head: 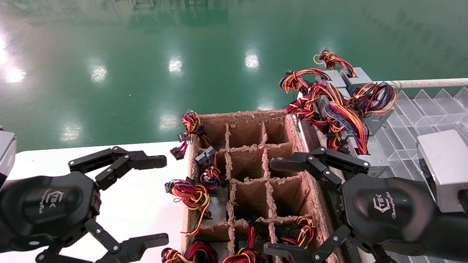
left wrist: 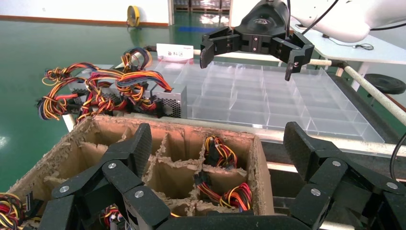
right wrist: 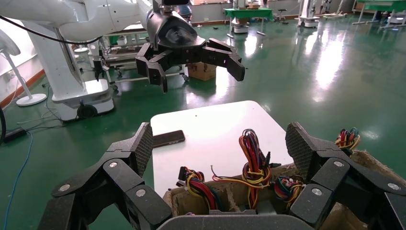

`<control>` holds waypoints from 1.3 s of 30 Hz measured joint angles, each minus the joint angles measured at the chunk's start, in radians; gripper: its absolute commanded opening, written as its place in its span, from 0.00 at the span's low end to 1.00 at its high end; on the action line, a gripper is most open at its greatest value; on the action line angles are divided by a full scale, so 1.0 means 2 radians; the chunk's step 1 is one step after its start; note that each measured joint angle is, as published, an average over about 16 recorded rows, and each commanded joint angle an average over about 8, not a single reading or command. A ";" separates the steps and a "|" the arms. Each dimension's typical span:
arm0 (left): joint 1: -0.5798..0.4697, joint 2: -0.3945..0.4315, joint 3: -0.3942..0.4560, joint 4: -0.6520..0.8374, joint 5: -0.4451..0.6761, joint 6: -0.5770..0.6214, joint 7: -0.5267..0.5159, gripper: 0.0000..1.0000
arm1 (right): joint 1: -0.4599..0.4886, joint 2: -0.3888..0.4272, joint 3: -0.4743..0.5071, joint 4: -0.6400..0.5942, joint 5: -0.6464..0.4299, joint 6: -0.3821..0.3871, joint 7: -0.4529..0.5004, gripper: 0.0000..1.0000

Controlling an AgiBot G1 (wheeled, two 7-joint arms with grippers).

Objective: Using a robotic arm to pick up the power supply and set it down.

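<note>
The power supply [head: 378, 122] lies in a pile at the back right, a silver-grey box under a red, yellow, black and blue-purple wire bundle. Its perforated vent [left wrist: 170, 102] faces the cardboard box. My right gripper [head: 273, 207] hangs open over the cardboard box's right wall, nearer to me than the pile, with nothing between its fingers. The left wrist view shows the right gripper [left wrist: 248, 60] above the clear tray. My left gripper [head: 161, 200] is open and empty over the white table [head: 139, 204], left of the cardboard box.
A cardboard box [head: 292, 128] with paper dividers stands in the middle; several cells hold other power supplies with red, yellow and black bundles [head: 190, 193]. A clear compartment tray [head: 420, 109] lies to the right. A black phone [right wrist: 167, 138] rests on the white table.
</note>
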 measured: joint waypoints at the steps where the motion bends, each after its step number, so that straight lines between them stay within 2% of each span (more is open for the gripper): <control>1: 0.000 0.000 0.000 0.000 0.000 0.000 0.000 1.00 | 0.000 0.000 0.000 0.000 0.000 0.000 0.000 1.00; 39: 0.000 0.000 0.000 0.000 0.000 0.000 0.000 1.00 | 0.000 0.000 0.000 0.000 0.000 0.001 0.000 1.00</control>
